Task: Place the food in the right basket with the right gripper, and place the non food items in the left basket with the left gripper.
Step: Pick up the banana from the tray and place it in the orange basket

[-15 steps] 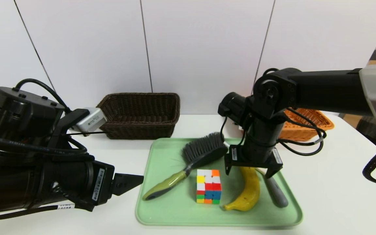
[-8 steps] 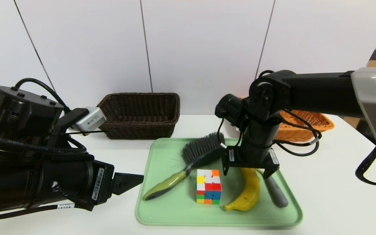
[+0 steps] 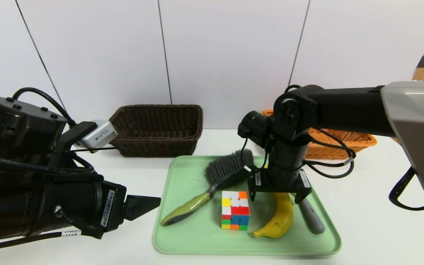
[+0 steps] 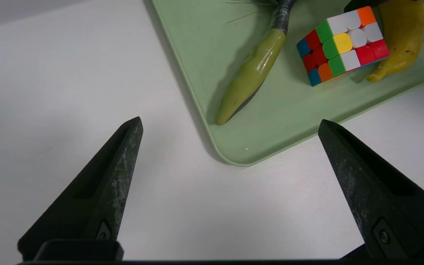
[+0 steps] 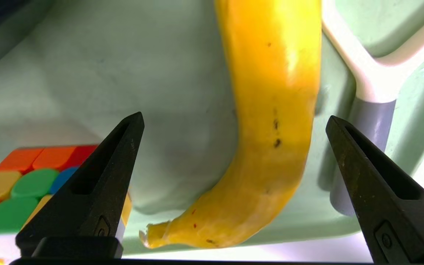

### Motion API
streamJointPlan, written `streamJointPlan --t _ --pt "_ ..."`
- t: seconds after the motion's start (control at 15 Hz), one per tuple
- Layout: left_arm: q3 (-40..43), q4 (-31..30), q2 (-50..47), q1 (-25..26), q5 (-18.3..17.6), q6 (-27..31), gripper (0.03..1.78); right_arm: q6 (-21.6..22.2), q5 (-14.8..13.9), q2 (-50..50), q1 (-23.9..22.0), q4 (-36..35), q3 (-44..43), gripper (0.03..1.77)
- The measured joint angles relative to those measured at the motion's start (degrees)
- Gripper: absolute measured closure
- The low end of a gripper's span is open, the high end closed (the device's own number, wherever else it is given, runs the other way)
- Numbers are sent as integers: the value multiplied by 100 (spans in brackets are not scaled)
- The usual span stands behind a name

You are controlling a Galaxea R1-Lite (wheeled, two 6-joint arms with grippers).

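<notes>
The right gripper (image 3: 275, 198) partly hides the peeler (image 3: 310, 217) and banana (image 3: 283, 215); the banana lies beneath it, between its wide-open, unloaded fingers. The left gripper gapes beside the tray (image 3: 197, 243).

A yellow banana (image 3: 280, 217) with small brown specks, a cube (image 3: 235, 210) patterned in red, white, blue, green, yellow and orange squares, and a pale green tray (image 3: 197, 243).

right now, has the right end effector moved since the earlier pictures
Yes, the right end effector has shifted slightly leftward in the head view, closer to the puzzle cube.
</notes>
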Motion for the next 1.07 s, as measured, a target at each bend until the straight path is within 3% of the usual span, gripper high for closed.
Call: streamJointPlan --t 0.27,0.47,0.53,1.07 --pt "2 0 -17 0 0 6 12 0 -77 35 9 5 4 70" --pt "-5 -9 -17 0 7 9 12 0 -96 38 13 5 9 102" --pt "-5 -9 -17 0 7 6 12 0 -89 32 13 7 9 134" --pt "-22 -13 2 0 10 6 12 -2 -69 -284 96 68 17 137"
